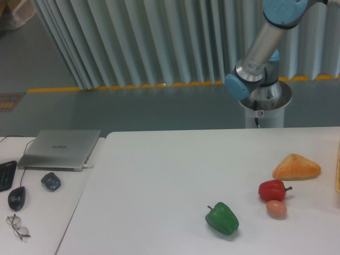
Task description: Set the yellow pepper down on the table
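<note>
The yellow pepper is out of view. The white table (pixel 159 180) fills the lower right of the camera view. Only the arm's base and lower links (pixel 258 58) show behind the table's far edge, leaning up and to the right out of the frame. The gripper is out of the frame.
A green pepper (pixel 222 218), a red pepper (pixel 273 189), an egg-like ball (pixel 276 209) and an orange wedge (pixel 296 167) lie on the table's right part. A yellow edge (pixel 338 170) shows at the right border. On the left desk: laptop (pixel 59 149), mouse (pixel 16 198), glasses (pixel 17 227).
</note>
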